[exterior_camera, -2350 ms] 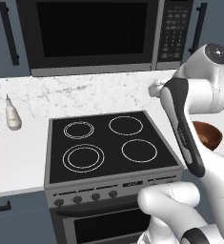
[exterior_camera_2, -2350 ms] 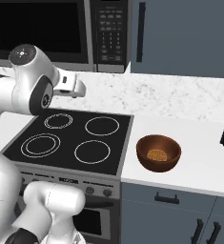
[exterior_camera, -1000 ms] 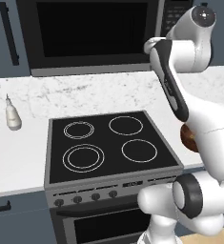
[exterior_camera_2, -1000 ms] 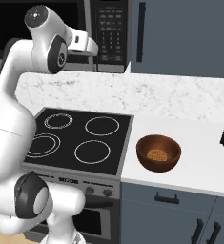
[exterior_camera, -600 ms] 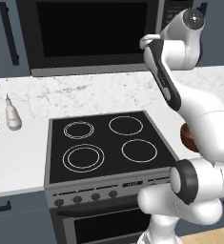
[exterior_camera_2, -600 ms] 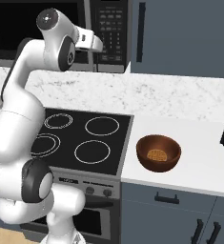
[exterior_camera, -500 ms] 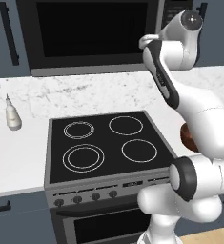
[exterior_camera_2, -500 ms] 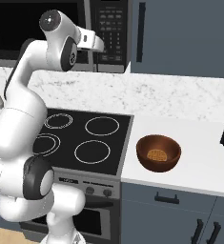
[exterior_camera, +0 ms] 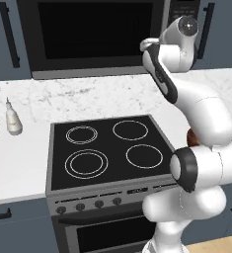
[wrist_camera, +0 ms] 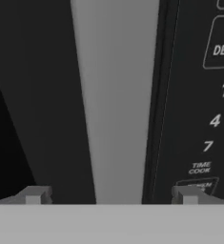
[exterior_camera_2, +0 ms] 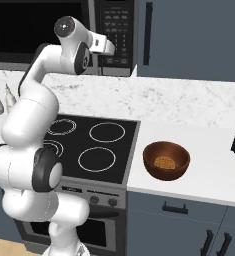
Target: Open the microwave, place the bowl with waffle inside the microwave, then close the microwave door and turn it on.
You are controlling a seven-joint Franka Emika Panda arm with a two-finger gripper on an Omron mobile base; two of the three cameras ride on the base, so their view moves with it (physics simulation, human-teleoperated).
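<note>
A dark-cabinet kitchen is stretching behind a white marble bench (exterior_camera_2: 199, 125), with a black four-ring stove (exterior_camera: 110, 150) set into its left part and the microwave (exterior_camera: 102, 37) hanging above the stove. The microwave door (exterior_camera: 95, 34) is sitting shut, its vertical grey handle (wrist_camera: 118, 102) running top to bottom through the hand view, with the black window on one side and the keypad panel (wrist_camera: 204, 105) on the other. The arm is reaching up at the microwave's right end, and the gripper (wrist_camera: 111, 195) is pointing straight at that handle: its two fingertips (wrist_camera: 35, 194) are standing wide apart, one on each side of the grey strip, holding nothing. The handle's long axis is running across the gap between the fingers, dead ahead and close, so I judge a short push forward and a squeeze is what is coming. The bowl (exterior_camera_2: 166, 159) is waiting near the front edge of the bench, just right of the stove, with the waffle (exterior_camera_2: 165, 163) lying inside it.
</note>
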